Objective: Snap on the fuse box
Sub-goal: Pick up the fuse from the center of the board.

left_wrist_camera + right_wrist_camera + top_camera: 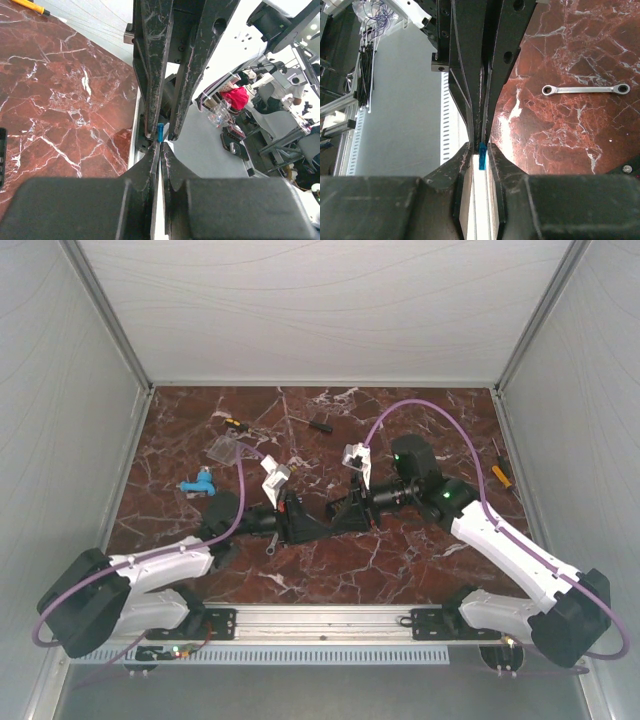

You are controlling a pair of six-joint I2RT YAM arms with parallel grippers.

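My two grippers meet tip to tip above the middle of the table. The left gripper (322, 520) (160, 145) is shut, pinching the end of a small blue fuse (160, 132) (482, 155). That fuse sticks out into the narrow gap of my right gripper (341, 510) (481, 146). The right jaws stand slightly apart on either side of the fuse, with a sliver of space on its left. No fuse box can be made out in any view. A flat clear plastic cover (228, 448) lies at the back left.
A blue part (200, 483) lies left of the arms. Screwdrivers lie at the back (232, 423) (320, 425) and on the right (500, 472). A ratchet wrench (585, 90) rests on the marble. A dark object (2, 157) is cut off by the left wrist view's edge.
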